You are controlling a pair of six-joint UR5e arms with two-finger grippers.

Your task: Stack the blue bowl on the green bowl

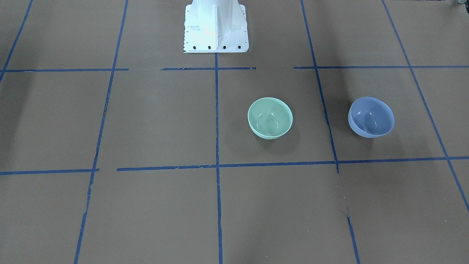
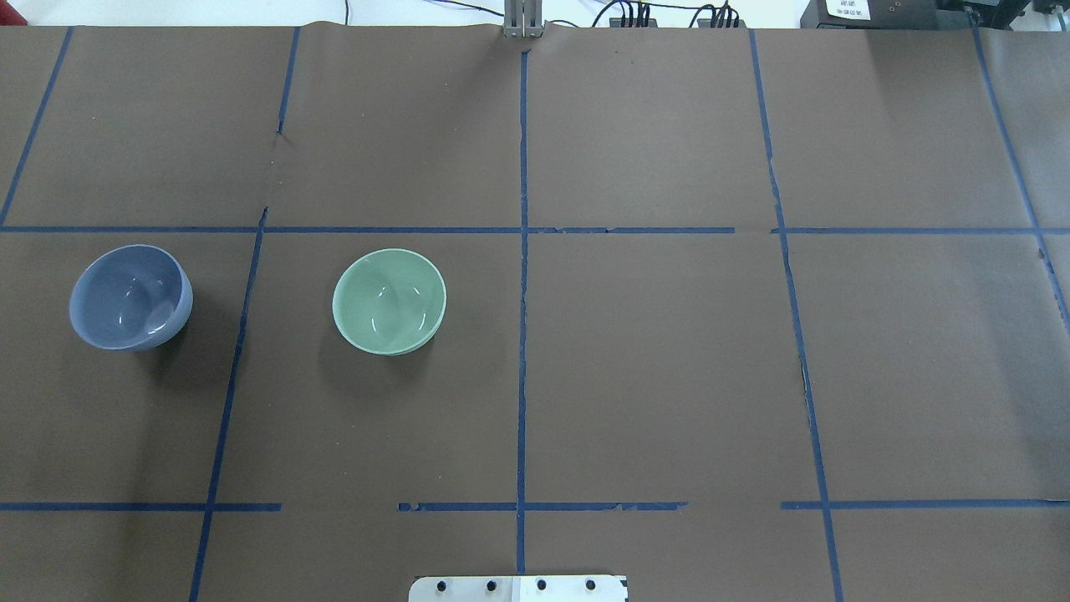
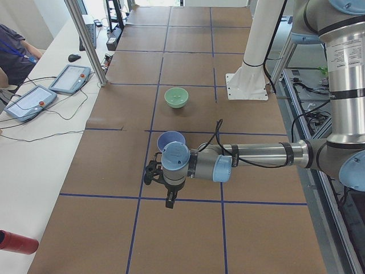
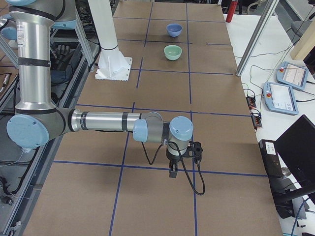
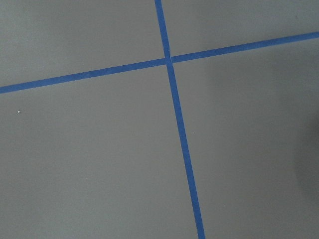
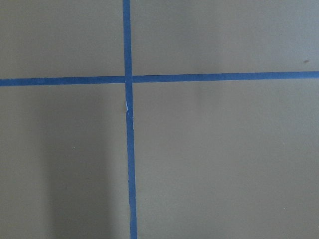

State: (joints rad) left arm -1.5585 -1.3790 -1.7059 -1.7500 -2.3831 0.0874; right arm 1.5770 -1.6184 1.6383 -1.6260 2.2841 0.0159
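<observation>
Overhead exterior: blue bowl (image 2: 129, 297), perhaps tilted, unstacked

We are looking at a desk (image 2: 652, 376) covered in brown paper, with blue tape lines (image 2: 522, 334) dividing it into large squares. Along the operators' side a white bench (image 3: 51, 162) is carrying two teach pendants (image 3: 70, 78), a mouse (image 3: 74, 57) and a dark monitor (image 4: 298, 147), and a metal post (image 3: 85, 40) is rising at its edge. Soft, even light is falling across the paper
</observation>
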